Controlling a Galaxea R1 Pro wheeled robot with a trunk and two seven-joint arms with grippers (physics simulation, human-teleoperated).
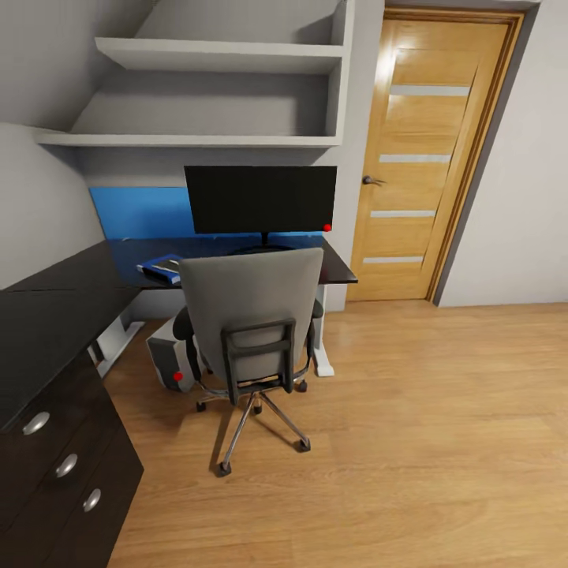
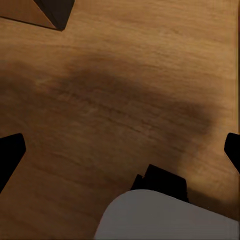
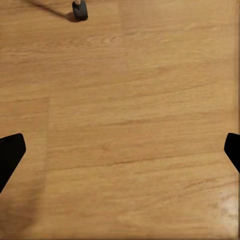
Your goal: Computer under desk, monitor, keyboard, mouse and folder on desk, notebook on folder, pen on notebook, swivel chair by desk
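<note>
Two claws hang over bare floor (image 3: 130, 150), each with fingers spread wide at its wrist view's edges. At centre of the head view, the chair (image 1: 251, 315) blocks the bench (image 1: 71, 300); behind it stands the monitor (image 1: 260, 199). Folder (image 1: 162, 268) lies centre-left on the bench, computer (image 1: 170, 359) beneath. Door (image 1: 422, 158) upper right.

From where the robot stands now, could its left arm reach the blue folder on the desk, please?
Probably not yet. The folder lies on the desk beyond the swivel chair, whose back stands between it and the robot, while the left gripper points down at bare floor. The robot would likely have to come closer first.
</note>
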